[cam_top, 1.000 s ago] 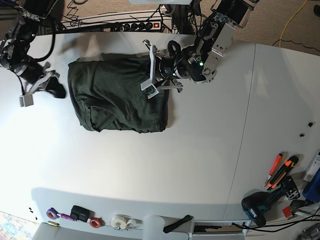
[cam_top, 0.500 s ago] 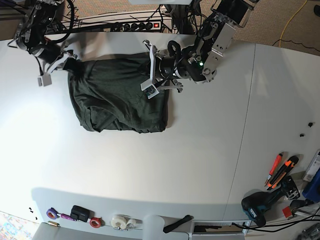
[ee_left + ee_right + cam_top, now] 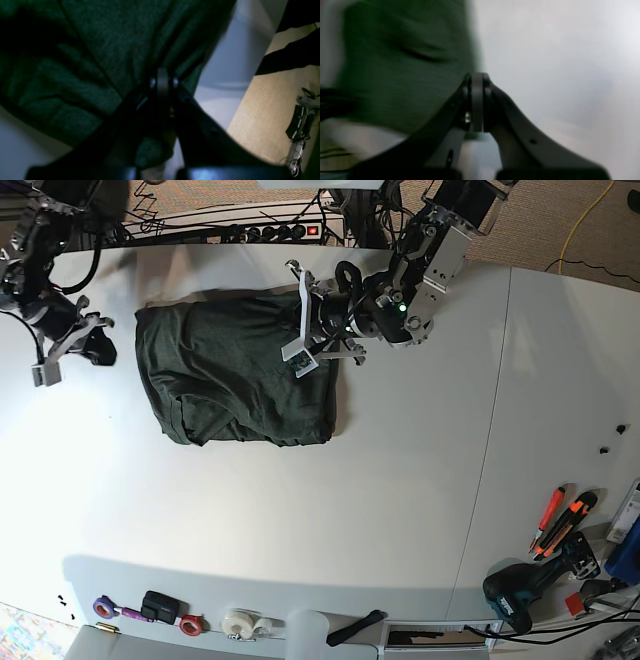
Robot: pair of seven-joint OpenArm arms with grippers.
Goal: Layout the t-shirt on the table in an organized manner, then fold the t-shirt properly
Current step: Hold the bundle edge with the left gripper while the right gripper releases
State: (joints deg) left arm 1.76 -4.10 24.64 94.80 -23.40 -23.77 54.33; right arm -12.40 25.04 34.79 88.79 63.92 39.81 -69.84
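We judge the work to be in its early part: the t-shirt (image 3: pixel 235 370) is not yet laid out flat, and no proper fold is begun. It lies bunched into a rough square on the white table (image 3: pixel 300 510), toward eleven o'clock in the base view, with an edge rolled under at its seven o'clock corner and creases running across the body. Sleeves and collar we cannot make out.

The cloth is dark green, faintly heathered and soft, and it puckers into ridges where it is gathered.

Our left gripper (image 3: pixel 318 330) sits at the shirt's two o'clock corner. In the left wrist view its jaws are closed together with green fabric (image 3: pixel 105 45) drawn up around them, so we take it that they pinch the cloth.

Our right gripper (image 3: pixel 88 340) hangs at the shirt's nine o'clock side, just beside the edge. Its jaws are closed; whether they hold fabric we cannot tell, since that wrist view is blurred.

Spreading the shirt and all folding remain.
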